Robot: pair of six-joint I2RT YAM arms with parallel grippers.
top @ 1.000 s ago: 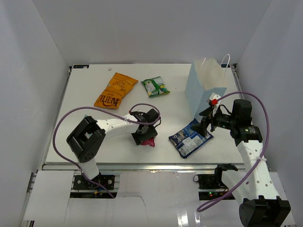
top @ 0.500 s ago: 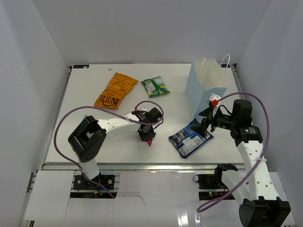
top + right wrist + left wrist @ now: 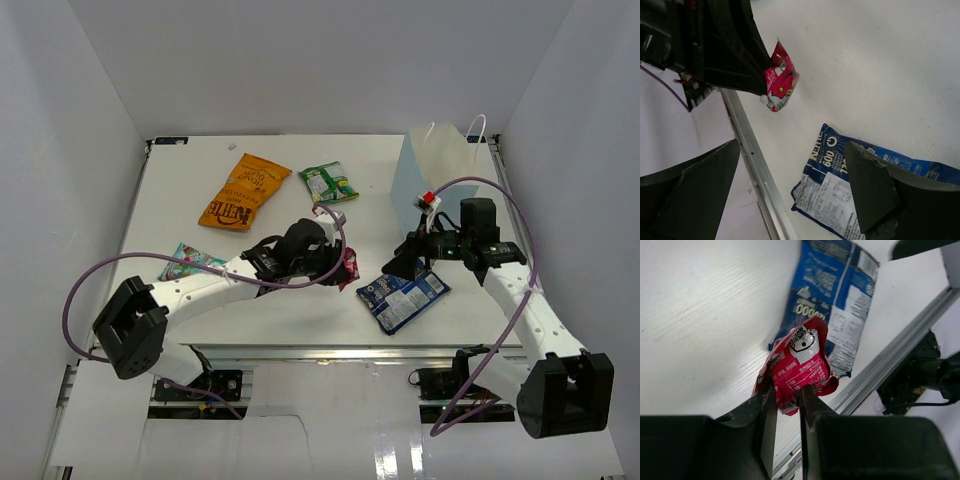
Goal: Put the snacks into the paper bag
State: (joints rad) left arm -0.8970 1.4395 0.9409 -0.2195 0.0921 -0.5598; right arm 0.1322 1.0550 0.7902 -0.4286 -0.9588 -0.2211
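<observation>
Near the middle of the table (image 3: 180, 200), the left gripper (image 3: 786, 395) is pinched tight on the small red packet (image 3: 799, 365), which sticks out past its fingertips, just left of the blue-and-white packet (image 3: 405, 297). Meanwhile the right gripper (image 3: 792, 146) hangs over that blue-and-white one with its jaws spread wide, nothing in them. Behind it the paper bag (image 3: 440, 165) stands upright at the far right. Further out, the orange chip bag (image 3: 243, 190) and green packet (image 3: 329, 183) lie at the far side, with the teal packet (image 3: 190, 260) over on the left.
</observation>
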